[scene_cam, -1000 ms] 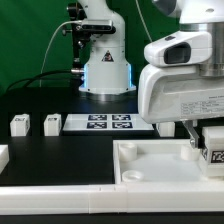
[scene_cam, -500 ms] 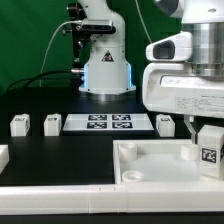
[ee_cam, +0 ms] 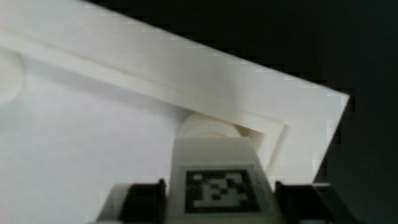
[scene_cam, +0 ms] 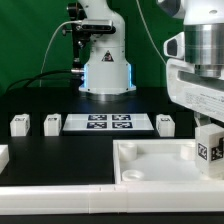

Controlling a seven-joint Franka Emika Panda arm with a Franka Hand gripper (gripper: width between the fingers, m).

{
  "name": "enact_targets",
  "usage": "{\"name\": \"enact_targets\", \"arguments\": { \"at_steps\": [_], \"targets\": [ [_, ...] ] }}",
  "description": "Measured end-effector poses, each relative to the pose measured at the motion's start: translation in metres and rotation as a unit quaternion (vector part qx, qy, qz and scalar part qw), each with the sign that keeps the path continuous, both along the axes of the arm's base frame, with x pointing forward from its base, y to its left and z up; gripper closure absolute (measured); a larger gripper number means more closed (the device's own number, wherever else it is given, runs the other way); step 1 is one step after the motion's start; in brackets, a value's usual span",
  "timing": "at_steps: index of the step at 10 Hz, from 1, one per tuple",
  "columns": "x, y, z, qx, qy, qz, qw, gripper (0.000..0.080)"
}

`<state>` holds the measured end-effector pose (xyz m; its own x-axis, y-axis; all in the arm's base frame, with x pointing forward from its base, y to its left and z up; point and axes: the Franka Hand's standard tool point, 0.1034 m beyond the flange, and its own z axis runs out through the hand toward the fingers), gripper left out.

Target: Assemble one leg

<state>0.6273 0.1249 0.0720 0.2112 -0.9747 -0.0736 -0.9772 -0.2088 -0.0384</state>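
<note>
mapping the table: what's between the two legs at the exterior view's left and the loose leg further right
The marker board, lying flat between the inner left leg and the right leg; only the exterior view shows it.

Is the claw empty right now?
No, the gripper is shut on a leg, whose tag shows plainly in the wrist view.

Even, bright light fills the exterior view, leaving no hard shadows on the black table (scene_cam: 60,150). The white panel (scene_cam: 150,165) is nearly washed out, its edges marked only by faint grey shading. Above the panel, the arm (scene_cam: 200,85) sits close and slightly soft. The wrist view is blurred throughout: the panel glares white, and the leg (ee_cam: 221,168) over it looks greyer, its tag fuzzy.
</note>
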Motion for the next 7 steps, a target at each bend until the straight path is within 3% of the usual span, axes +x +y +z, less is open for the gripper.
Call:
{"name": "enact_targets", "arguments": {
  "at_steps": [2, 4, 5, 6, 7],
  "targets": [
    [-0.0002, 0.0011, -0.0001, 0.007, 0.008, -0.090, 0.996, 0.0506],
    [-0.0004, 0.0021, -0.0001, 0.007, 0.008, -0.086, 0.996, 0.0506],
    [-0.0006, 0.0029, -0.0002, 0.006, 0.007, -0.082, 0.997, 0.0269],
    [-0.0006, 0.0033, -0.0002, 0.006, 0.007, -0.078, 0.997, 0.0269],
    [-0.0007, 0.0037, -0.0002, 0.006, 0.007, -0.076, 0.997, 0.0172]
  ]
}}
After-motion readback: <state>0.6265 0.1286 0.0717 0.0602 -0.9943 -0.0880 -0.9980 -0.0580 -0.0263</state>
